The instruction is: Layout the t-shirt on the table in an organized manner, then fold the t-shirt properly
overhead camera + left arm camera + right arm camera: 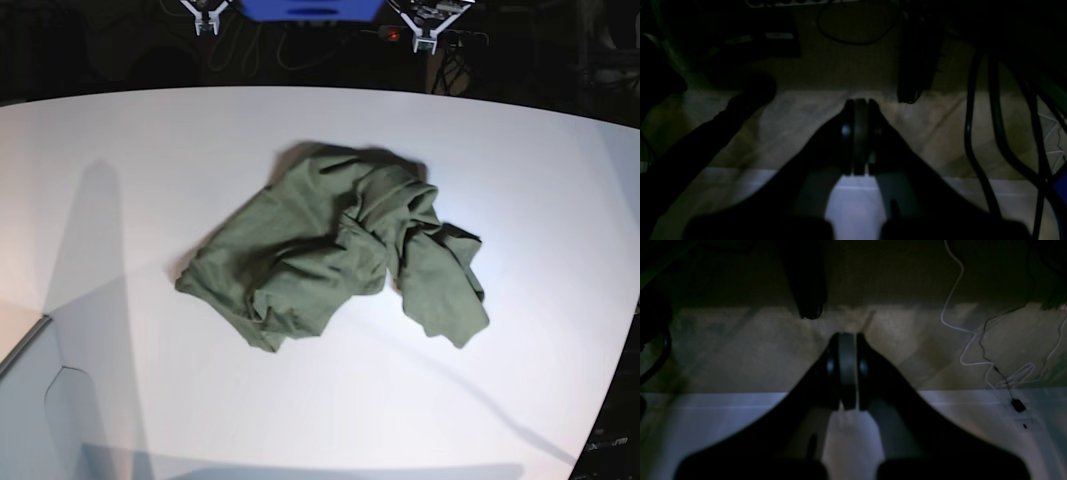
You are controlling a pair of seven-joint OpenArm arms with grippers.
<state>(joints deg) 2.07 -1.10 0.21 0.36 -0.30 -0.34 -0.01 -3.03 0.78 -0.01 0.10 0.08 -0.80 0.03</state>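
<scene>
The olive-green t-shirt (335, 245) lies crumpled in a heap near the middle of the white table (120, 180), with one part trailing toward the lower right. Only parts of both arms show in the base view. In the left wrist view, my left gripper (860, 110) is shut with its pads pressed together and nothing between them, hanging over dim beige floor. My right gripper (847, 343) is shut and empty too in the right wrist view, also over the floor. No shirt appears in either wrist view.
Black cables (977, 133) hang at the right of the left wrist view. A white cord (960, 326) trails over the floor in the right wrist view. A blue frame (310, 10) stands behind the table. The table's curved edge (615, 400) runs down the right.
</scene>
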